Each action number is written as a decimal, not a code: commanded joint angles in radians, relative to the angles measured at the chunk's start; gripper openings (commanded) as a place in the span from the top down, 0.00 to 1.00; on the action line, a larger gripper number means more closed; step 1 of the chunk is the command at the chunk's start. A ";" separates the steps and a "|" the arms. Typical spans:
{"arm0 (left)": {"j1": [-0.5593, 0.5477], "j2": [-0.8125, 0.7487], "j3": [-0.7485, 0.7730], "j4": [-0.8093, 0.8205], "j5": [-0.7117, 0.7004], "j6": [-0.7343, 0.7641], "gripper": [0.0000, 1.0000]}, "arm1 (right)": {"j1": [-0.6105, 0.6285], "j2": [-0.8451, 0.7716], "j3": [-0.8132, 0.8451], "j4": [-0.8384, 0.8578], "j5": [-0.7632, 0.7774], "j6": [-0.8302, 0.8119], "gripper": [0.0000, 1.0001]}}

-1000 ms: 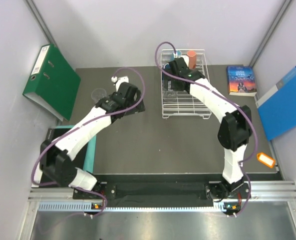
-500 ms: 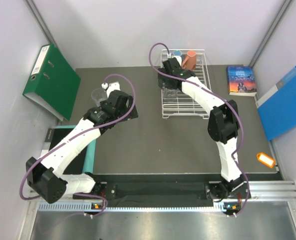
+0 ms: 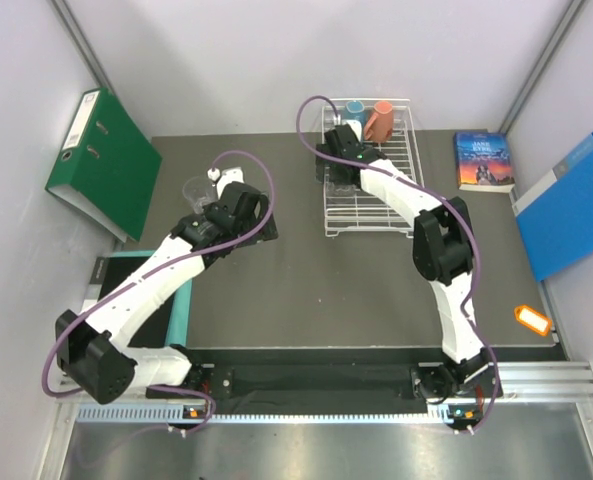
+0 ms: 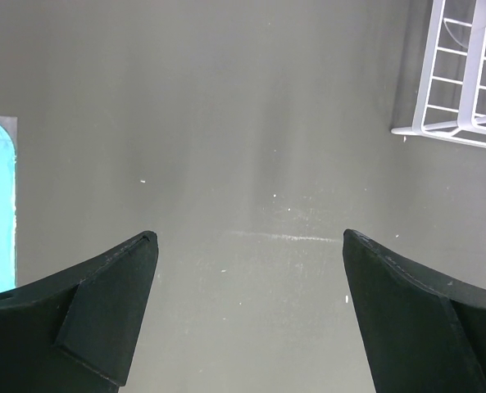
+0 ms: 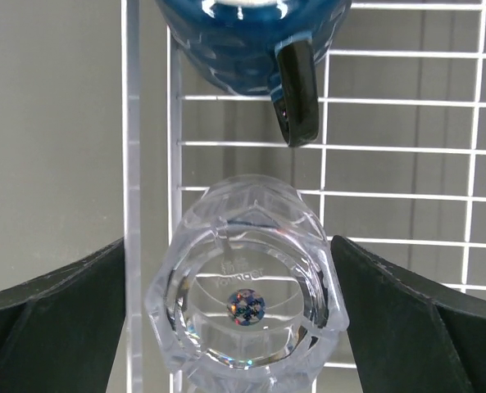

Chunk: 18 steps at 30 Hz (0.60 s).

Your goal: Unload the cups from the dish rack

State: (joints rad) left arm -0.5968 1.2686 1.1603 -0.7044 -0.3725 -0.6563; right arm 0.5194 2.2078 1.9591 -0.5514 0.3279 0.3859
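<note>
Only close-up: glass (image 5: 244, 288) inside dish rack (image 5: 390, 195)

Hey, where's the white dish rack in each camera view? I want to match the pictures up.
Top external: the dish rack stands at the far middle of the dark grey tabletop, slightly right of centre.
Left wrist: only one corner of it shows, at the top right edge.
Right wrist: its wire grid fills most of the frame, under a clear glass.
Shared landmark: that tabletop beside the rack, visible in all three.
</note>
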 commanded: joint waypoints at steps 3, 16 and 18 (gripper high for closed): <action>-0.004 0.012 -0.002 0.046 0.020 0.015 0.01 | -0.012 -0.138 -0.127 0.145 -0.039 -0.002 0.01; -0.006 0.048 -0.010 0.082 0.073 0.012 0.01 | -0.028 -0.220 -0.177 0.153 -0.056 0.001 0.00; -0.006 0.049 -0.011 0.085 0.078 0.011 0.01 | -0.033 -0.221 -0.181 0.153 -0.055 -0.001 0.00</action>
State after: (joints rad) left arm -0.5987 1.3167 1.1553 -0.6712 -0.3088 -0.6521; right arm 0.5064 2.0590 1.7798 -0.4328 0.2676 0.3882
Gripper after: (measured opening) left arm 0.987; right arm 0.993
